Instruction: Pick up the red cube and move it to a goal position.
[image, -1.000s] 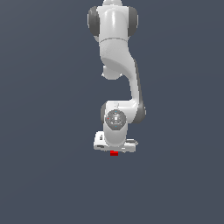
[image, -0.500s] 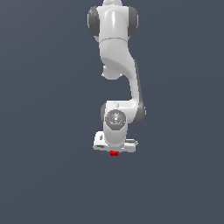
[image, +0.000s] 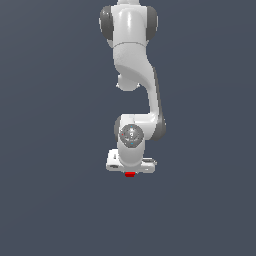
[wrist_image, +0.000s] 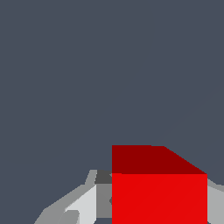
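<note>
The red cube (image: 130, 174) shows as a small red patch just under the white hand of my gripper (image: 130, 171) in the exterior view. In the wrist view the red cube (wrist_image: 159, 197) is large and close, with a bright red face and a darker red face beside it. It sits between the grey-white fingers (wrist_image: 85, 204), one on each side and against it. My gripper (wrist_image: 157, 208) is shut on the cube. The fingertips are hidden in the exterior view.
The white arm (image: 134, 60) stretches from the exterior view's top edge to the hand. Around it is only a plain dark grey-blue ground (image: 50, 200). No goal marker shows in either view.
</note>
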